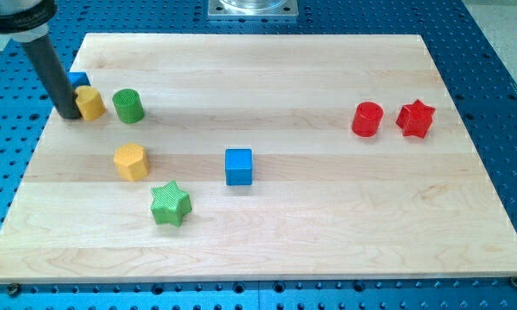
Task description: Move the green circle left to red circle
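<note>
The green circle [128, 106], a short ribbed cylinder standing upright, sits near the board's top-left corner, while the red circle [367, 119], a like upright cylinder, stands well apart from it toward the board's right edge, in its upper half.

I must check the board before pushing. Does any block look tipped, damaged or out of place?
Nothing stands out. All blocks rest flat on the wooden board. My tip touches the yellow block, left of the green circle; a blue block is partly hidden behind my rod.

Dark rod leaning in from view's top-left corner, my tip [70, 114] down on surface, near left edge.
</note>
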Available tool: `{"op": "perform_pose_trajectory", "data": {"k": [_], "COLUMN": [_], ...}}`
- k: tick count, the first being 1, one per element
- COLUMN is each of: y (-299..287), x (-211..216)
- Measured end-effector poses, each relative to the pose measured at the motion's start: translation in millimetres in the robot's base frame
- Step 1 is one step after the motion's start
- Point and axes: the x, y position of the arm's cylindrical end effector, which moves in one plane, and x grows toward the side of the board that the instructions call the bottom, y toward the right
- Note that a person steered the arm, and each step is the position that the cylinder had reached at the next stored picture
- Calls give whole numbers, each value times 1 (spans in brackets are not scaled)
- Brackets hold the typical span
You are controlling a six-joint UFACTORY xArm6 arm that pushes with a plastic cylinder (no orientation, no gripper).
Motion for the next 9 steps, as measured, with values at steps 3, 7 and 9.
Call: {"op": "perform_pose_trajectory", "data": {"k": [3,7,9], "y": [70,158,212], "x": [6,7,-9]}}
